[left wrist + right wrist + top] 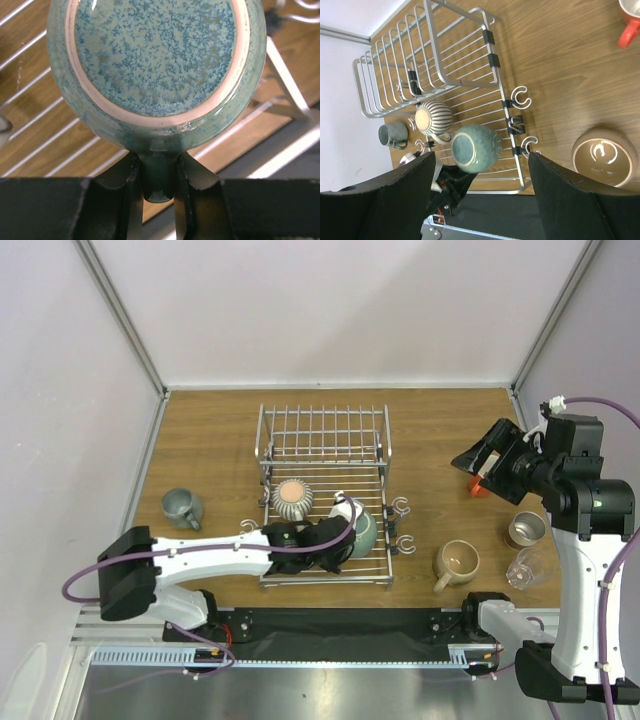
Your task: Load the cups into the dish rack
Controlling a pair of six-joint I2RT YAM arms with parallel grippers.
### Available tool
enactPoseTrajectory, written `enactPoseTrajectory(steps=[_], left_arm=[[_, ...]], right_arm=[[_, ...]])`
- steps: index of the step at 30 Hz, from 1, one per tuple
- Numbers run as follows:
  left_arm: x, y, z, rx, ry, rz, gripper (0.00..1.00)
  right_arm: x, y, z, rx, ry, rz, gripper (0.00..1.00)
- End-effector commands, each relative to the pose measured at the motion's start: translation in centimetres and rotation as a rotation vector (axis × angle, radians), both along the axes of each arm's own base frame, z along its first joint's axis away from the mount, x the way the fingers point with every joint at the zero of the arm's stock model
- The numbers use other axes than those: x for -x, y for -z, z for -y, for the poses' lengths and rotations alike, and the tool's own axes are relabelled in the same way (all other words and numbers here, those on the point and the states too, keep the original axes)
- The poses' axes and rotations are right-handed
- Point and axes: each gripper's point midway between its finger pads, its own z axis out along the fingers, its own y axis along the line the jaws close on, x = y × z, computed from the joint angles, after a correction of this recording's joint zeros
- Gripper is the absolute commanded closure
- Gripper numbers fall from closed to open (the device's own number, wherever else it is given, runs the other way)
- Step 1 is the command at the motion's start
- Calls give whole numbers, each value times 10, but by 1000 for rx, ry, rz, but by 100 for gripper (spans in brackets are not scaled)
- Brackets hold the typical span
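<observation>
Left gripper (157, 175) clamped on handle of teal-green mug (155, 65), inverted over dish rack (375, 490) base, near ribbed cup (292, 497). Lower yours till rim sits on slats, then release; avoid neighbour.

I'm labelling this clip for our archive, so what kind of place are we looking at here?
Probably a robot test cell, not a kitchen: plain white panels box in a wooden table, robot arms are mounted at its near edge, and the dish rack and teal-green cup look staged.
</observation>
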Motion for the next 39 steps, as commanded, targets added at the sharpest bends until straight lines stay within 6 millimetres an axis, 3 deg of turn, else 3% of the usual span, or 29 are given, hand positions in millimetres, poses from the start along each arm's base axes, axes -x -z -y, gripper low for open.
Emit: enactPoseTrajectory(steps=[1, 5, 12, 17, 20, 22, 25, 28, 32, 39], left_arm=[[-39, -53, 38, 205, -59, 131, 100], [-56, -44, 35, 173, -104, 121, 100], [-82, -56, 47, 218, -106, 128, 100], [-99, -44, 54, 189, -114, 100, 100], [-109, -43, 56, 178, -131, 101, 100], [-116, -38, 57, 175, -142, 97, 100], [-125, -34, 55, 162, -164, 101, 93], [-132, -31, 54, 157, -169, 104, 83], [-134, -26, 53, 139, -161, 101, 61], [-126, -25, 44, 139, -153, 94, 35]], right_arm=[[3, 1, -1, 12, -30, 4, 19], [3, 4, 1, 19, -33, -5, 18], [4, 9, 0, 17, -42, -17, 19], [3, 9, -1, 13, -44, -21, 19], [2, 20, 2, 18, -24, -64, 18], [7, 40, 14, 54, 40, -168, 19], [14, 72, 24, 107, 61, -291, 23], [19, 88, 26, 118, 66, -310, 24], [29, 120, 26, 116, 66, -403, 25], [34, 146, 32, 149, 92, -482, 26]])
